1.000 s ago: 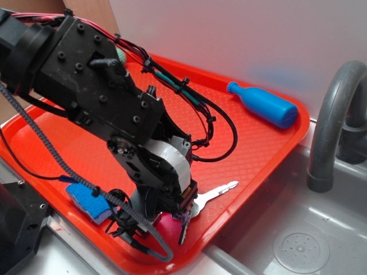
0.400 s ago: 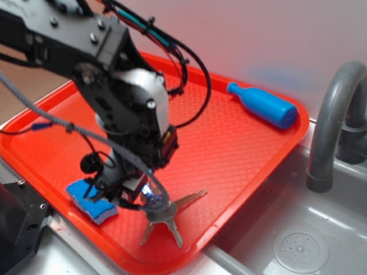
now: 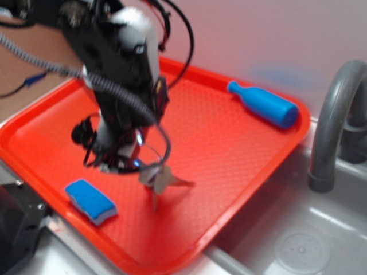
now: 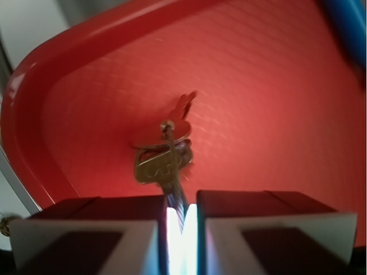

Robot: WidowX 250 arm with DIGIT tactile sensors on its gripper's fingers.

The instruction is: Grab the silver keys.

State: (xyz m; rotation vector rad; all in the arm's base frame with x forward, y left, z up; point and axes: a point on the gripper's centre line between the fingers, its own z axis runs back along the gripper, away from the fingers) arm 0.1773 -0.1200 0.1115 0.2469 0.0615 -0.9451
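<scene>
Gripper (image 4: 182,220), centre-bottom of wrist view, nearly closed, pinching silver keys (image 3: 162,179) dangling above red tray (image 3: 241,149); best lifted steadily, avoiding swing.

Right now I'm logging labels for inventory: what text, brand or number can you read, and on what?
None is readable.
Keys: head may be stamped, too blurred to read.
Bottle: no label shows.
Sponge: no print.
Tray: plain.

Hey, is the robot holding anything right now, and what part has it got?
Yes, the gripper holds the silver keys. Its fingers pinch one key's blade, and the rest of the bunch dangles over the red tray.
</scene>
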